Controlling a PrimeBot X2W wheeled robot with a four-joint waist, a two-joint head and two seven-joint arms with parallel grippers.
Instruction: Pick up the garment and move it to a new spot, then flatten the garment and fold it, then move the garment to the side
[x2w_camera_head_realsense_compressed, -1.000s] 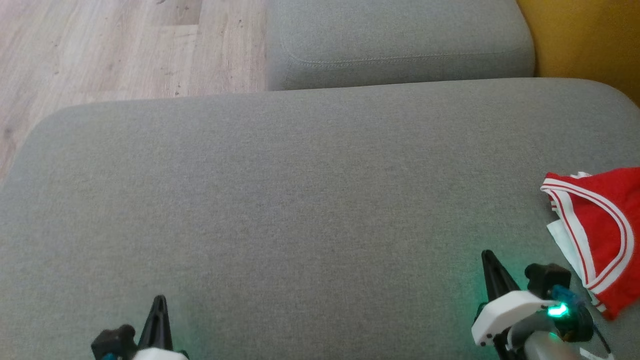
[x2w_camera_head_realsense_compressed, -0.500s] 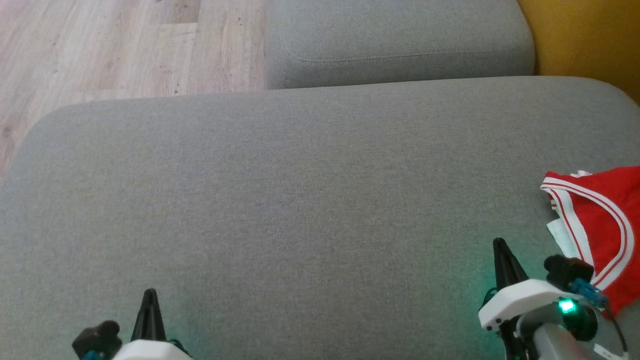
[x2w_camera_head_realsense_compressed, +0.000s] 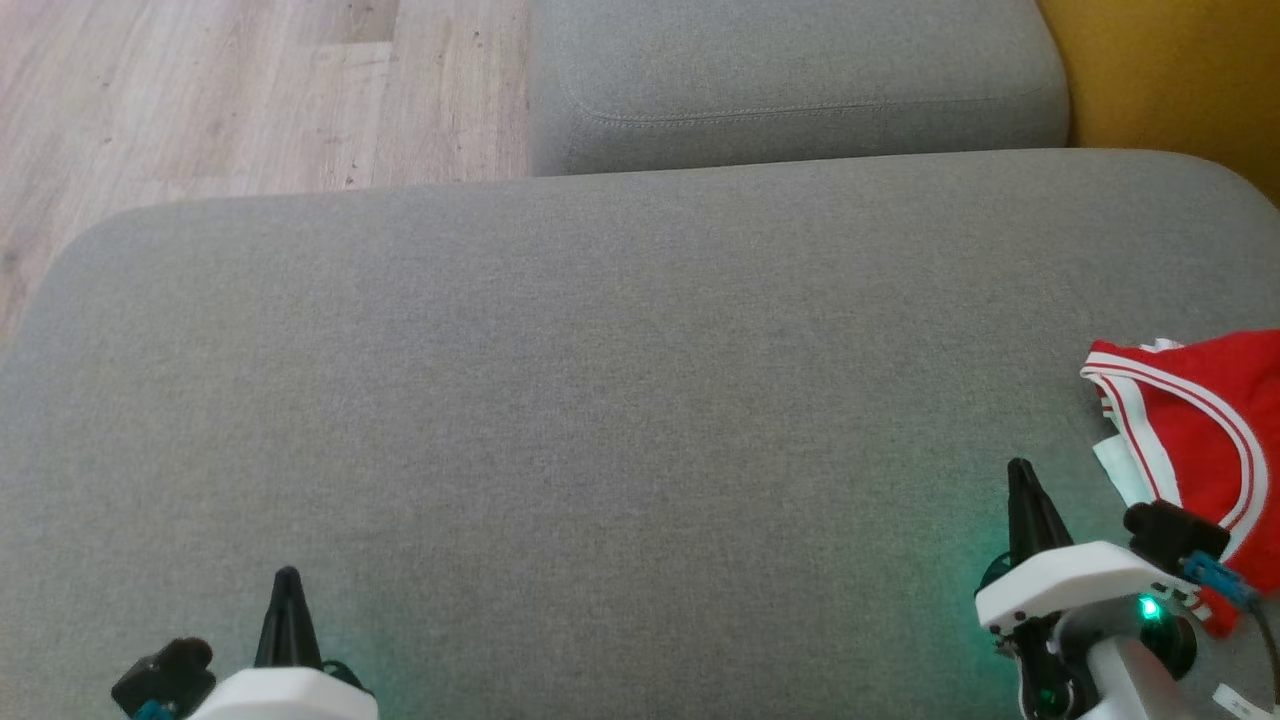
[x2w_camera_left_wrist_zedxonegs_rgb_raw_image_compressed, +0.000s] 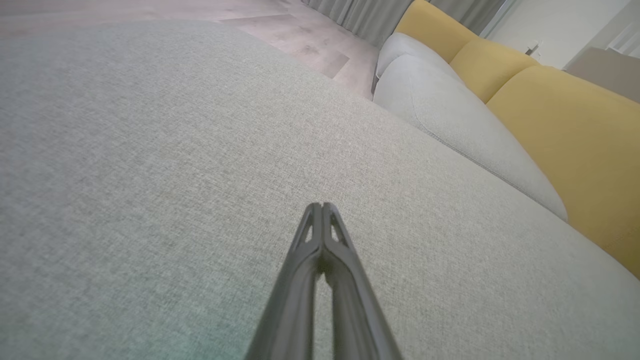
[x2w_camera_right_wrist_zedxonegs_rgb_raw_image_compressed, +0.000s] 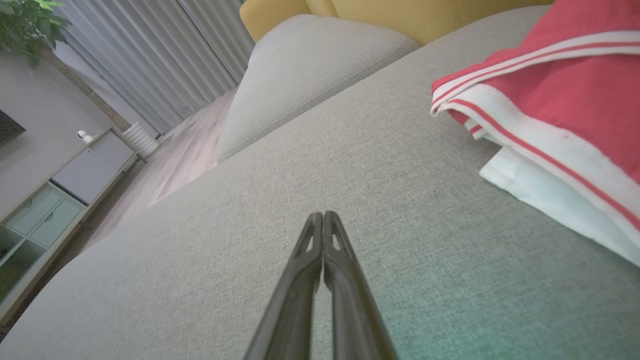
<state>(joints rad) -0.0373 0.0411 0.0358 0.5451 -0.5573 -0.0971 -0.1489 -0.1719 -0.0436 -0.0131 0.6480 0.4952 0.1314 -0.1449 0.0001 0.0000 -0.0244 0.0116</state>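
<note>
Fingers (x2w_camera_left_wrist_zedxonegs_rgb_raw_image_compressed: 295, 295) of my left gripper (x2w_camera_left_wrist_zedxonegs_rgb_raw_image_compressed: 321, 206) are clenched tip to tip with nothing between them. They point across the bare fabric of the grey seat (x2w_camera_left_wrist_zedxonegs_rgb_raw_image_compressed: 150, 150); I cannot tell whether the tips touch it. On my right gripper (x2w_camera_right_wrist_zedxonegs_rgb_raw_image_compressed: 322, 214) the two dark fingers are pressed together the same way, empty too, with only a thin slit between them lower down.

From my head, the left gripper (x2w_camera_head_realsense_compressed: 287, 575) pokes up at the lower left and the right gripper (x2w_camera_head_realsense_compressed: 1018, 468) at the lower right. A green light (x2w_camera_head_realsense_compressed: 1150, 607) glows on the right wrist and tints the seat around it.

The garment (x2w_camera_head_realsense_compressed: 1200, 430) lies on the seat's right side, cut off by the head view's right edge. It is red with white-and-red striped trim, and a white layer shows under its left edge. It lies in layers, not spread out. My right gripper is just beside it, to its left, with the fingertips over bare seat and pointing past it. In my right wrist view the garment (x2w_camera_right_wrist_zedxonegs_rgb_raw_image_compressed: 565, 90) lies at the upper right, near my fingers but apart from them. My left gripper is well apart from it, across the seat.

Beyond the seat's far edge a second grey cushion (x2w_camera_head_realsense_compressed: 790, 90) butts against it. Pale wood floor (x2w_camera_head_realsense_compressed: 200, 90) lies at the far left and a yellow backrest (x2w_camera_head_realsense_compressed: 1170, 70) at the far right. My right wrist view also catches grey curtains (x2w_camera_right_wrist_zedxonegs_rgb_raw_image_compressed: 150, 55), a low cabinet (x2w_camera_right_wrist_zedxonegs_rgb_raw_image_compressed: 60, 195) and a plant (x2w_camera_right_wrist_zedxonegs_rgb_raw_image_compressed: 25, 20).
</note>
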